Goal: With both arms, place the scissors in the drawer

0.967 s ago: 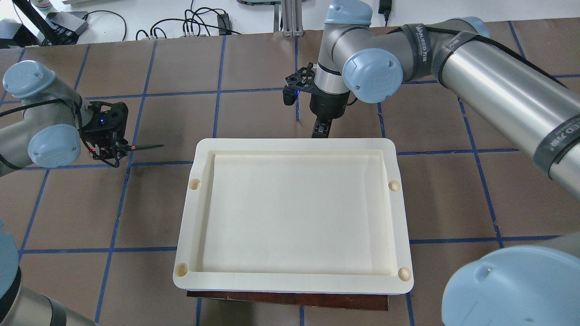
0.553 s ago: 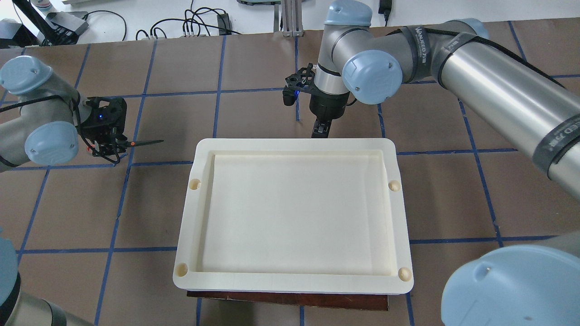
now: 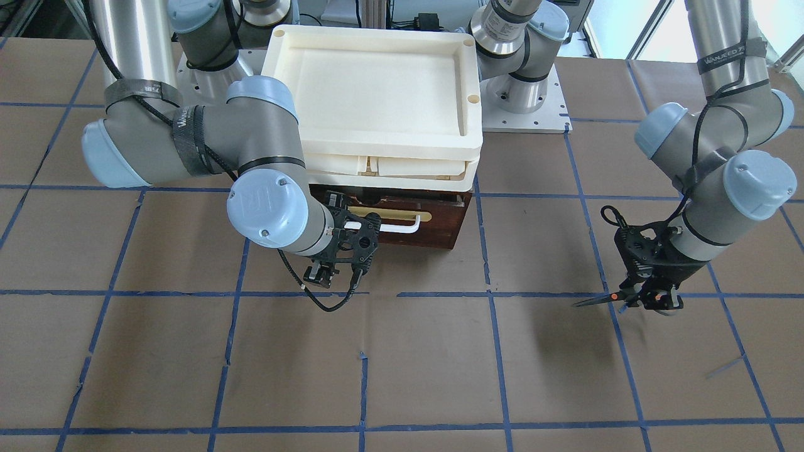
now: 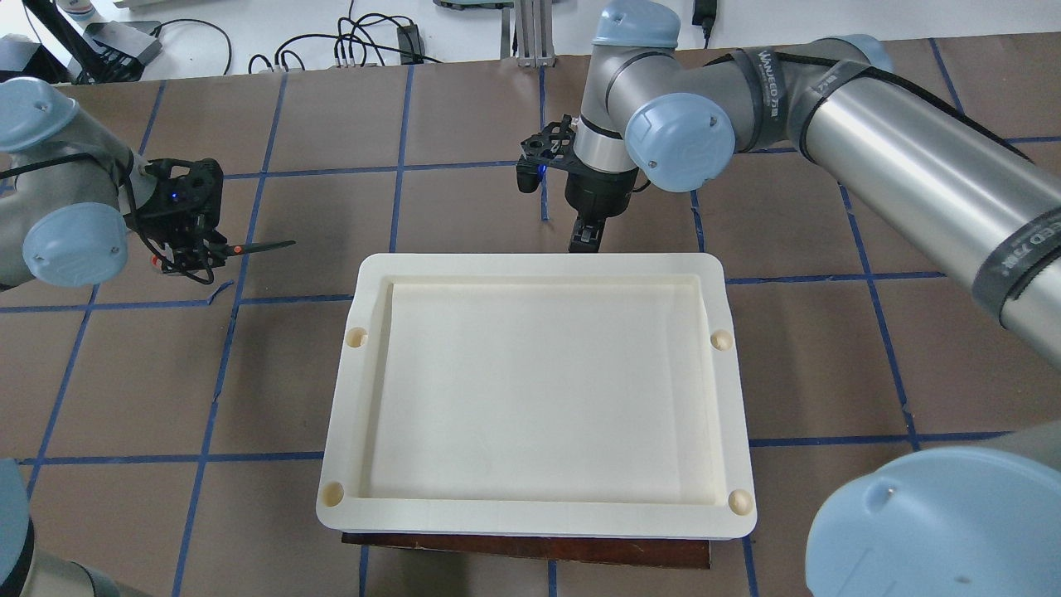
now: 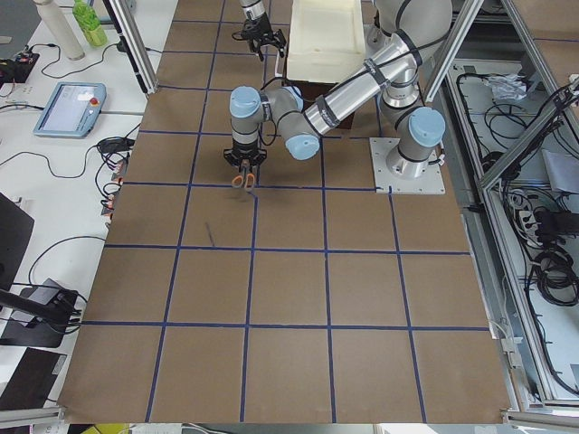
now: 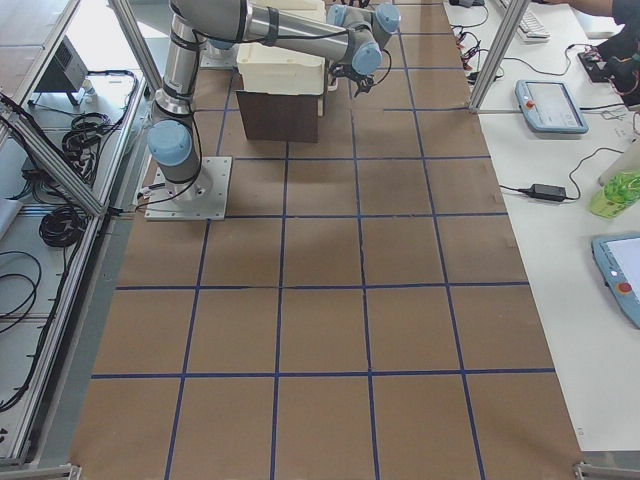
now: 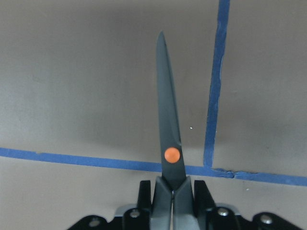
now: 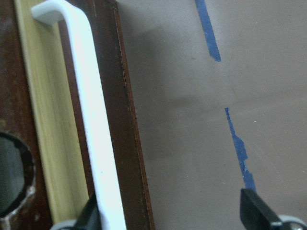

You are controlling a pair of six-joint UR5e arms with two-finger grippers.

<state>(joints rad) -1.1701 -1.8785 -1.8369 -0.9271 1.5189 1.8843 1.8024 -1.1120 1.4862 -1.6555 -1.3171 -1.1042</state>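
My left gripper [image 4: 189, 251] is shut on the handles of the scissors [image 4: 253, 247] and holds them level above the table, left of the trays. The left wrist view shows the dark blades [image 7: 168, 120] closed, with the orange pivot dot, pointing away from the fingers [image 7: 200, 194]. In the front view the scissors [image 3: 597, 301] hang clear of the paper below the left gripper [image 3: 650, 295]. My right gripper [image 3: 364, 221] is open at the front of the dark brown drawer [image 3: 440, 220]. Its fingers [image 8: 256, 211] straddle the white bar handle [image 8: 91, 105]. The drawer looks closed.
Cream plastic trays [image 4: 340, 398] are stacked on top of the drawer box and hide it from above; only a brown strip [image 4: 530, 549] shows. The table is brown paper with blue tape lines. Cables lie beyond the far edge.
My left gripper has moved up with the scissors still in it. The right arm has hardly moved.
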